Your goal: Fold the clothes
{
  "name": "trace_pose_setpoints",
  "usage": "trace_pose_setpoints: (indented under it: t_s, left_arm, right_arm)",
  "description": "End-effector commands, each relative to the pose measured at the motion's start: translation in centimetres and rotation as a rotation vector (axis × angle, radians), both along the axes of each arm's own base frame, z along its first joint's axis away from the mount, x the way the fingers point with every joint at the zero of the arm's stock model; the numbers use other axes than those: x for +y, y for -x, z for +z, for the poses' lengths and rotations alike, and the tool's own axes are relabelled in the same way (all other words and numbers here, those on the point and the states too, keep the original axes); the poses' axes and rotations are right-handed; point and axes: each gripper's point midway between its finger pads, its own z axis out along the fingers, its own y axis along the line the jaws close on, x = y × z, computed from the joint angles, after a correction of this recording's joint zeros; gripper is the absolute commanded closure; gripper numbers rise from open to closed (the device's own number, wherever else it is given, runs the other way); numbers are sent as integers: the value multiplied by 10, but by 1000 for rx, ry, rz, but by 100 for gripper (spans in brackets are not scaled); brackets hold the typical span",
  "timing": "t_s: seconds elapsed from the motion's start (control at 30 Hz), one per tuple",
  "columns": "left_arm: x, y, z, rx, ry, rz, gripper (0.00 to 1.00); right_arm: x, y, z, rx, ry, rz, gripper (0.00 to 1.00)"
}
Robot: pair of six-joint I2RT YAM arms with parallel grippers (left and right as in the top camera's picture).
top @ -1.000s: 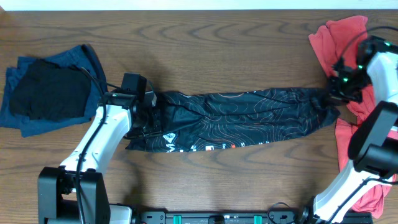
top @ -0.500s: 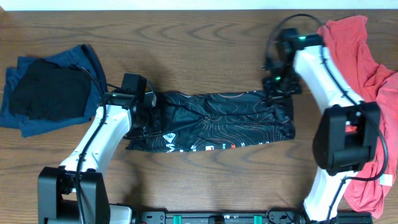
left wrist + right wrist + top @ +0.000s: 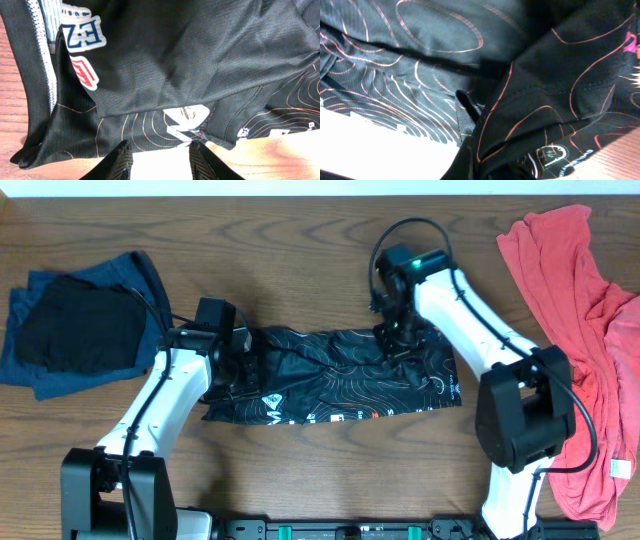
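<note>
Jersey point(image 3: 330, 380) lies as a long band mid-frame on the table point(image 3: 300, 240). Left gripper point(image 3: 161, 147) sits at its left end, fingers spread, holding nothing. Right gripper point(image 3: 393, 332) is at the band's upper right, pinched on bunched jersey cloth. Coral garment point(image 3: 570, 270) is draped along the right edge. Blue-and-black pile point(image 3: 70, 330) sits at upper left.
</note>
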Motion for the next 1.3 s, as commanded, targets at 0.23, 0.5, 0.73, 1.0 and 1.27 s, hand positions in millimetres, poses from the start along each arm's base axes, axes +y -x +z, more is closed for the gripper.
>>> trace_pose_setpoints:
  t_s: [0.23, 0.5, 0.73, 1.0, 1.27]
  left_arm:
    - [-1, 2, 3, -7, 10, -5, 60]
    - [-1, 2, 3, -7, 9, -5, 60]
    - [-1, 1, 3, -11, 10, -5, 61]
    - [-1, 1, 3, -14, 10, -5, 61]
    - [-1, 1, 3, -14, 10, -5, 60]
  right_arm:
    - [18, 22, -24, 27, 22, 47, 94]
    - [31, 16, -27, -18, 0, 73, 81]
    - [37, 19, -27, -14, -13, 87, 77]
    - [-14, -7, -14, -159, 234, -194, 74]
    - [-39, -34, -3, -226, 188, -336, 67]
